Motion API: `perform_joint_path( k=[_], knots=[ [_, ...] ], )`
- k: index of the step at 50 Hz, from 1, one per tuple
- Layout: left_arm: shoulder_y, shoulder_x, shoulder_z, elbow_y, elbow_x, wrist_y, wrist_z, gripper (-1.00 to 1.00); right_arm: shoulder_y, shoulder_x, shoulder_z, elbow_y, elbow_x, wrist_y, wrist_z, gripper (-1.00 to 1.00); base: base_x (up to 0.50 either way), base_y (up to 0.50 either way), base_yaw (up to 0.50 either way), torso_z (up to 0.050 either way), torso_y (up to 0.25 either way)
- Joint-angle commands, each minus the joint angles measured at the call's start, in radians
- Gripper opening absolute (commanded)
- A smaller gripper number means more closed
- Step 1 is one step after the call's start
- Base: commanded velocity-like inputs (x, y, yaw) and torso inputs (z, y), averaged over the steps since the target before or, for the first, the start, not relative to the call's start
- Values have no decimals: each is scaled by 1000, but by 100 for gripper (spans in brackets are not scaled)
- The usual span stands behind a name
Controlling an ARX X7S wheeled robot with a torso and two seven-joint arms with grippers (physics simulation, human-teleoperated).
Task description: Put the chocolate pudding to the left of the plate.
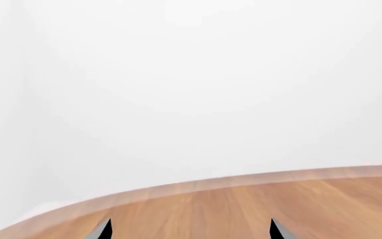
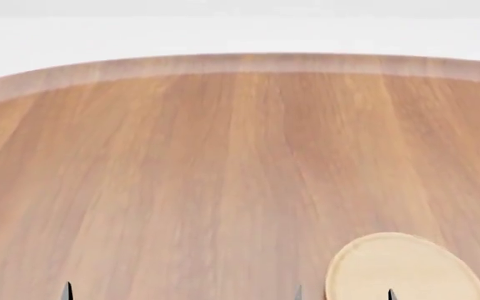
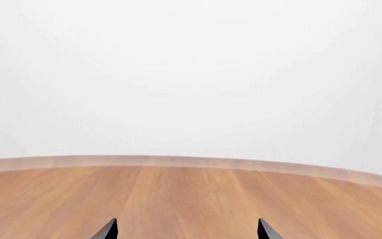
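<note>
Both hands, left point(image 1: 189, 230) & right point(image 3: 185, 229), wide, holding nothing; plate point(image 2: 402, 269) flat on table point(image 2: 223, 162), near edge.

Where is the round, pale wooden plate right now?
In the head view, the round pale-wood plate lies on the brown wooden table at the near right, by the right gripper fingertips. Neither wrist view shows it.

The worktop point(image 2: 223, 162) is warm brown wood with long straight grain, smooth and matt, its edge band paler. The plate point(image 2: 402, 269) is lighter, pale tan wood, smooth with a faint sheen.
</note>
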Motion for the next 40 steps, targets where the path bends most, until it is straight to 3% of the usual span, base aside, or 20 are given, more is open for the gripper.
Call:
perform_joint_path(
  k=[1, 10, 21, 24, 27, 29, 31, 33, 35, 37, 39, 40],
  knots=[
    [-3, -8, 6, -1, -7, -1, -8, 100, 2, 7, -6, 1, 3, -1, 8, 100, 262, 0, 0, 0, 0],
    [-8, -13, 10, -12, -9, 7, -14, 100, 1, 7, -5, 1, -3, -9, 25, 100, 265, 0, 0, 0, 0],
    [-12, -20, 14, -13, -15, 7, -20, 100, 1, 18, 4, -26, -13, -5, 45, 100, 11, 0, 0, 0, 0],
    [-12, -23, 13, -19, -22, 14, -20, 100, 27, 58, 88, -107, 28, 55, 55, 100, 0, 0, 0, 0, 0],
    [-9, -27, 8, -10, -29, 12, -22, 100, 107, 120, 186, -233, 51, 250, 88, 100, 0, 0, 0, 0, 0],
    [-11, -28, 7, -11, -31, 12, -23, 100, 162, 178, 234, -311, 104, 354, 61, 100, 0, 0, 0, 0, 0],
    [-14, -30, 6, -14, -39, 10, -21, 100, 277, 312, 286, -470, 143, 558, 15, 100, 0, 0, 0, 0, 0],
    [-15, -32, 4, -12, -42, 8, -22, 100, 350, 395, 374, -519, 334, 618, -50, 100, 0, 0, 0, 0, 0],
    [-13, -36, -11, 2, -54, 1, -27, 100, 540, 695, 426, -515, 634, 701, -139, 100, 0, 0, 0, 0, 0],
    [-12, -37, -10, 4, -54, 1, -29, 100, 637, 818, 426, -482, 817, 736, -218, 100, 0, 0, 0, 0, 0],
    [-14, -36, -8, -1, -53, 1, -31, 100, 922, 893, 340, -351, 1007, 826, -297, 100, 0, 0, 0, 0, 0],
    [-16, -36, -7, -2, -52, -1, -32, 100, 916, 898, 353, -353, 981, 775, -376, 100, 0, 0, 0, 0, 0]
  ],
)
